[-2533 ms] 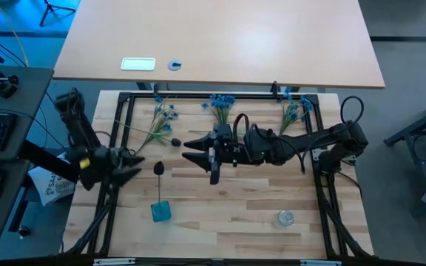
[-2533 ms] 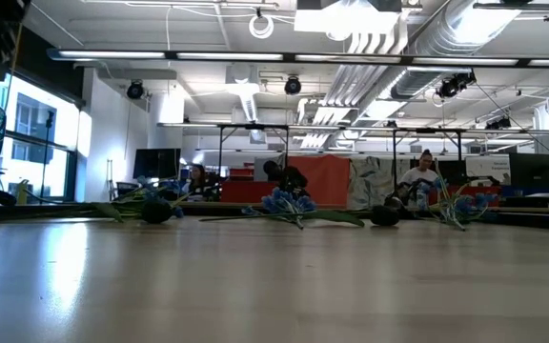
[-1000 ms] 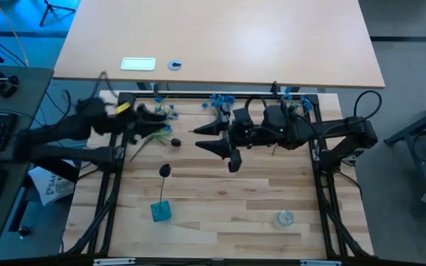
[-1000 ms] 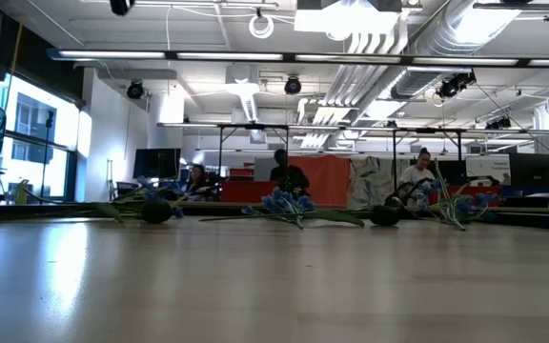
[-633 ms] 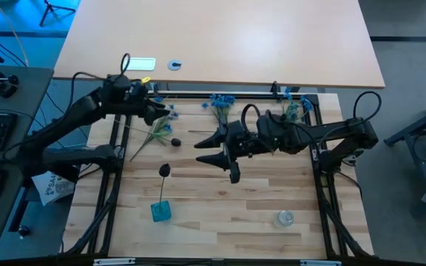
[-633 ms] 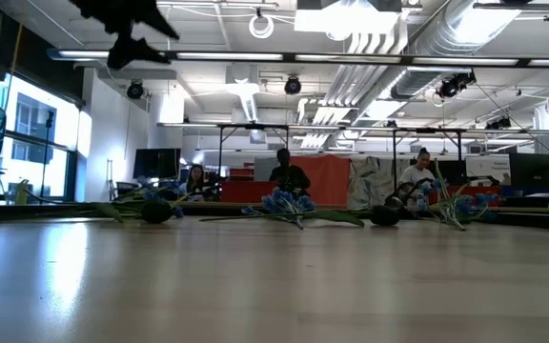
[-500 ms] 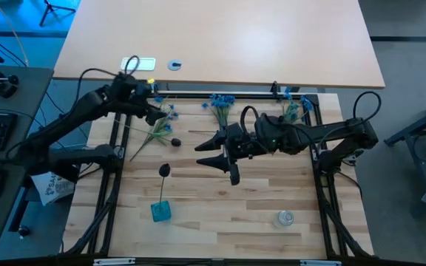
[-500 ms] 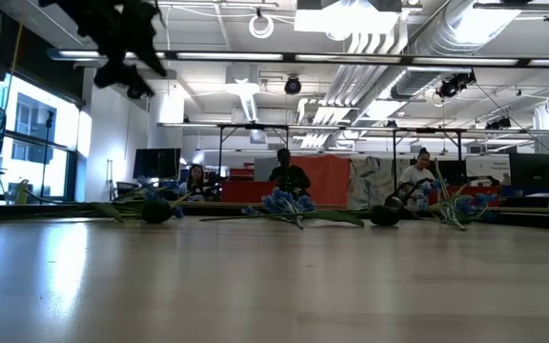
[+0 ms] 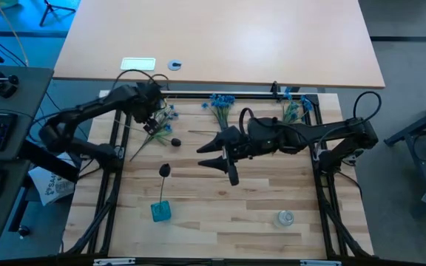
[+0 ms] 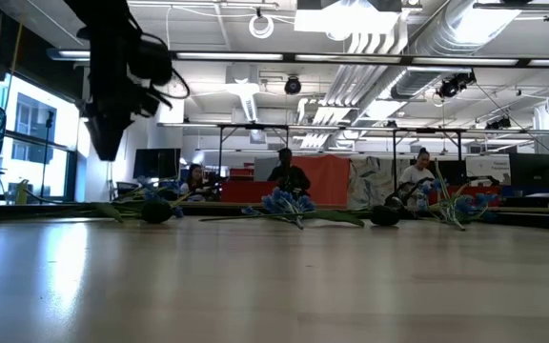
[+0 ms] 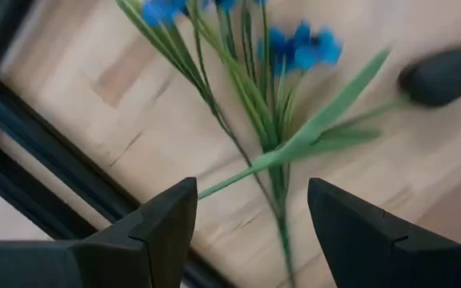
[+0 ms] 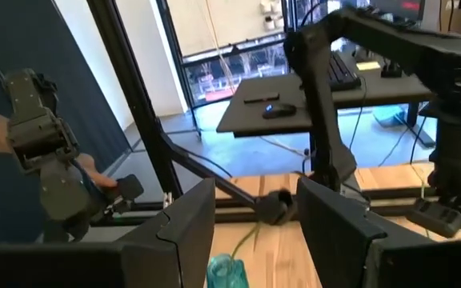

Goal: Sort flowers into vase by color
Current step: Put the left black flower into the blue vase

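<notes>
Three blue-blossom sprigs lie flat along the far edge: left (image 9: 163,117), middle (image 9: 220,106), right (image 9: 293,109). A dark-bud stem (image 9: 174,142) lies across the left sprig. Another dark bud (image 9: 165,170) stands with its stem in the blue vase (image 9: 160,212). My left gripper (image 9: 152,123) hangs open above the left sprig. In its wrist view the gripper (image 11: 250,228) straddles the crossing green stems (image 11: 270,156) without touching, and the bud (image 11: 442,76) lies beyond. My right gripper (image 9: 214,154) hovers open over the table's middle.
A clear glass vase (image 9: 285,218) stands near the table's near right corner. The black frame rail (image 9: 213,94) runs along the far edge, just behind the flowers. In the low view a second dark bud (image 10: 384,215) lies near the right sprig. People sit in the room beyond.
My left arm has swung in from the table's left side to the far-left flowers and come down over them, its open fingers now pointing down at the stems. My right gripper has drifted a little toward the near edge. No flower lying on the table has moved.
</notes>
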Motion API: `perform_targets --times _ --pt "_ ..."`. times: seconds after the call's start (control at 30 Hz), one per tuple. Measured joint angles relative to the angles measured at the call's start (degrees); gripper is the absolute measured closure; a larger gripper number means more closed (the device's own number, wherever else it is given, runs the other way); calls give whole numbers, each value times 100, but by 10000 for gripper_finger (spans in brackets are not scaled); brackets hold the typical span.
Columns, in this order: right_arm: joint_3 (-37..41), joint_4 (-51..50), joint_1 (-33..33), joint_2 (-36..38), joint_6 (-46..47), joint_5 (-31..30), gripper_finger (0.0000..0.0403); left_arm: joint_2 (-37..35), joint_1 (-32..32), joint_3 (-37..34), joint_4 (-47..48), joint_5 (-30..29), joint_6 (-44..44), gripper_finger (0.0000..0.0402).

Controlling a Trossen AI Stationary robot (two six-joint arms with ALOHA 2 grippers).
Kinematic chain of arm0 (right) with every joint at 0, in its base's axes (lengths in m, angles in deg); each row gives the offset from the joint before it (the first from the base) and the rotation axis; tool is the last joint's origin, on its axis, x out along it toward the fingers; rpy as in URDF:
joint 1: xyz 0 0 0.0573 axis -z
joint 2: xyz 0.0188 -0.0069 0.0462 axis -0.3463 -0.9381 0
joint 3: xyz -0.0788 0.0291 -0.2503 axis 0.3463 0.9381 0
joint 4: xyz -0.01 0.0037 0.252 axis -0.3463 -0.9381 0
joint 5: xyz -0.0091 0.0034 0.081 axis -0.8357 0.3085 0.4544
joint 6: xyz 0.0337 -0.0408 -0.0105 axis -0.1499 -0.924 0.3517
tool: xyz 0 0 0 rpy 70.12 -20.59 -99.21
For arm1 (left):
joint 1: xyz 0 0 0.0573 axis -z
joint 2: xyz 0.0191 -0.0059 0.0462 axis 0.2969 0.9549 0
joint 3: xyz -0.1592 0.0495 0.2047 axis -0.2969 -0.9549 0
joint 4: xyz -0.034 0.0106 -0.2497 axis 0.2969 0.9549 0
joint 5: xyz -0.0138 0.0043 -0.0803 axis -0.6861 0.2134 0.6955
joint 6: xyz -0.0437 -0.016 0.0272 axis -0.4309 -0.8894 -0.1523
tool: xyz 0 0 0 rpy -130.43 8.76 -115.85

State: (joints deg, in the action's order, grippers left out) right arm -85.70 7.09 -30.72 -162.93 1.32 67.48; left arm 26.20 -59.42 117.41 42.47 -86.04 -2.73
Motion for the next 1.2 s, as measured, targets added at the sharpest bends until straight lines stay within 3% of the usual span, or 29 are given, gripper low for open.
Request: perform_targets --times 0.33,0.5,0.8,1.2 --pt "0 -196 -11 0 18 -88 231 1026 4 -2 172 -93 971 174" --pt "0 -312 -11 0 252 -111 231 1457 4 -2 145 -515 1071 174" --pt "0 -628 -20 -2 750 -117 231 2024 4 -2 184 -538 1177 178" --pt "0 -659 -241 -2 734 -742 231 2103 -42 -2 144 -691 1813 289"
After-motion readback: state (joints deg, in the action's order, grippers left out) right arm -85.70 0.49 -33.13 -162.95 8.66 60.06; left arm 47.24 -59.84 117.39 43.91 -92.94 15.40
